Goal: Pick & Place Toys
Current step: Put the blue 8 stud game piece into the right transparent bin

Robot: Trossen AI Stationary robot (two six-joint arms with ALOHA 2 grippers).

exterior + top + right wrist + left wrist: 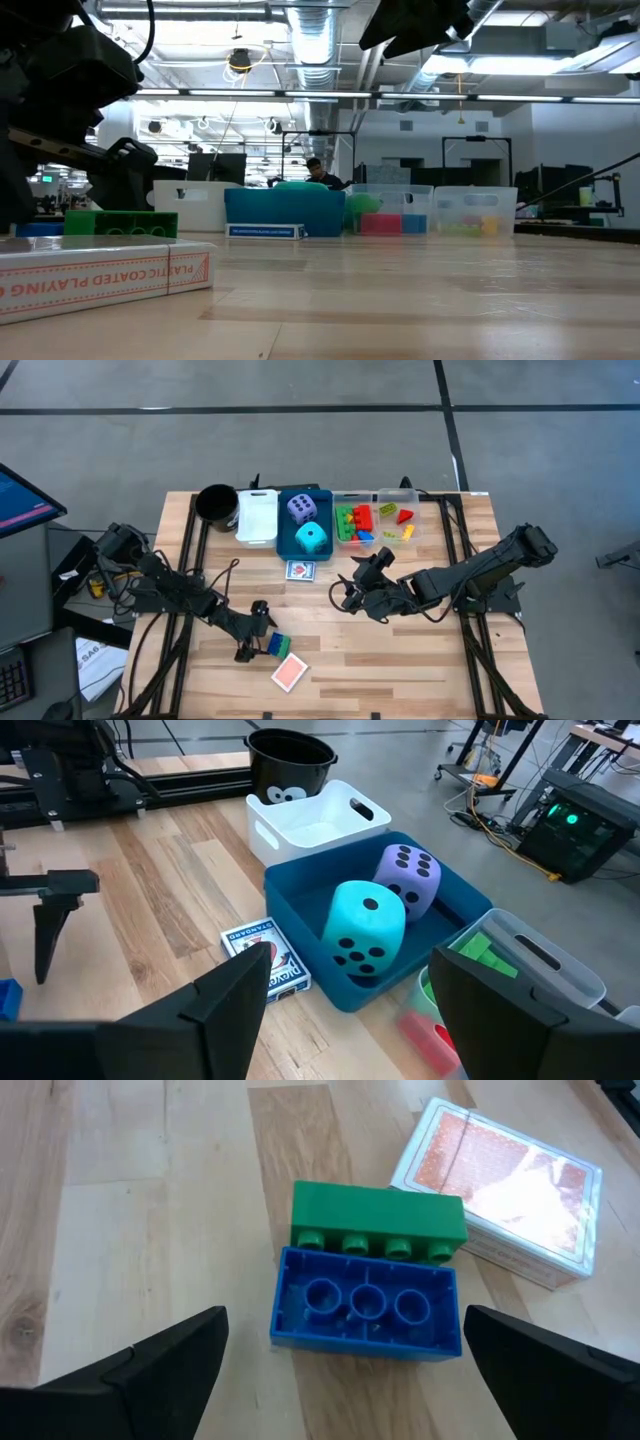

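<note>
Near-left of the worktop: the left gripper (262,632) hangs low over a blue plastic brick (367,1302) lying studs-down, hollow side up, with a green plastic brick (378,1217) touching its far edge.
Left jaws: spread wide, one finger on each side of the blue brick, not touching it.
Beside the bricks: a red-backed boxed pack of playing cards (289,673) rests on the wooden worktop (400,660), just to the right of the green brick.
Middle of the worktop: the right gripper (350,595) hovers above the boards, facing the bins; its jaws stand wide and hold nothing.
Blue-faced card box (266,956): lies flat just in front of the blue bin, near the right gripper.
Far row, left to right: a round black cup (215,503), an empty white plastic bin (257,516), a blue plastic bin (283,540) holding a purple soft die (302,509) and a cyan soft die (312,539), then two clear plastic bins (378,496) with small red, green and yellow bricks.
Step in hand: judged as the left arm lining up to pick the blue brick.
Next move: likely lower a little and close on the brick's short sides, keeping clear of the green brick; whether the two bricks are joined cannot be told from here.
Destination: probably a clear bin in the far row.
</note>
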